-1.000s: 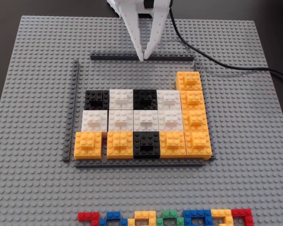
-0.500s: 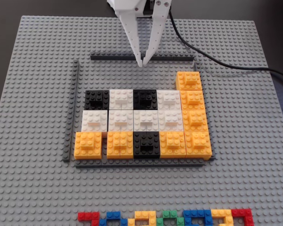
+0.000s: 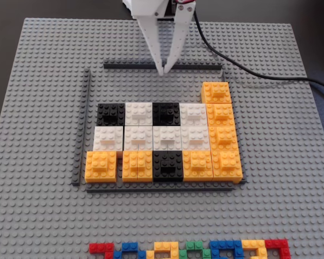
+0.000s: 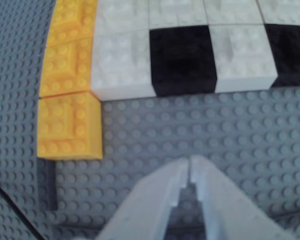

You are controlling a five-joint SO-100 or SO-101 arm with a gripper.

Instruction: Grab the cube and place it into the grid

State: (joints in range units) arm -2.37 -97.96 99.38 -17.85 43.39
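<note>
The grid (image 3: 151, 188) is a block of black, white and orange cubes framed by thin dark strips. Several orange cubes sit in it along its bottom row and right column. The topmost one, an orange cube (image 3: 216, 91), stands alone in the upper row; the wrist view shows this orange cube (image 4: 70, 125) at the left. My white gripper (image 3: 163, 72) hangs over the bare baseplate just below the top strip (image 3: 127, 66), left of that cube and apart from it. In the wrist view the gripper (image 4: 190, 161) is shut with nothing between its fingertips.
A grey studded baseplate (image 3: 38, 108) covers the table. A row of small multicoloured bricks (image 3: 189, 249) lies at the bottom edge. A black cable (image 3: 243, 70) runs off to the right behind the arm. The grid's upper row left of the orange cube is bare plate.
The gripper has shifted only slightly down the picture near the top strip. Its fingertips stay together, and the cubes have not moved.
</note>
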